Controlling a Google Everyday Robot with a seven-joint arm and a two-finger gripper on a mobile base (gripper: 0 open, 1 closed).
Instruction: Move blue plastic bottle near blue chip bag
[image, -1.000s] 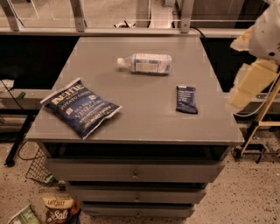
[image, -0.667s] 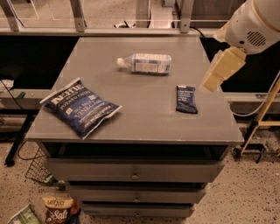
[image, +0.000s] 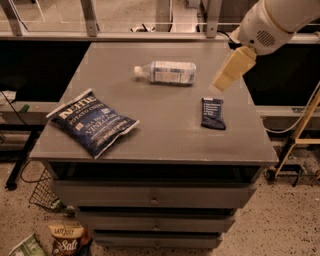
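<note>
Tool (image: 225, 77) noted at the end of the white arm (image: 277, 20), which enters from the upper right; it hangs in the air over the right rear part of the counter (image: 165, 142), to the right of the bottle and apart from it; whether it is spread or pressed together cannot be told. Blue plastic bottle (image: 167, 72) lies on its side toward the rear middle of the counter, white cap pointing left; it is apart from every other item. Blue chip bag (image: 92, 122) lies flat near the front left corner, white lettering upward, one corner reaching toward the left edge; bag and bottle are well apart, with bare grey surface between them. Small dark blue snack bar (image: 213, 113) lies flat on the right side, nearer the front than the bottle and below the tool as seen; separate from both. Counter front shows a stack of grey drawers (image: 152, 197), all shut. On the speckled floor at lower left: a wire basket (image: 42, 192) beside the drawers; a brown-and-white bag marked "Salt" (image: 67, 242); a green packet (image: 25, 247) at the picture's edge. Yellow stand (image: 302, 130) at the right, beside the counter.
</note>
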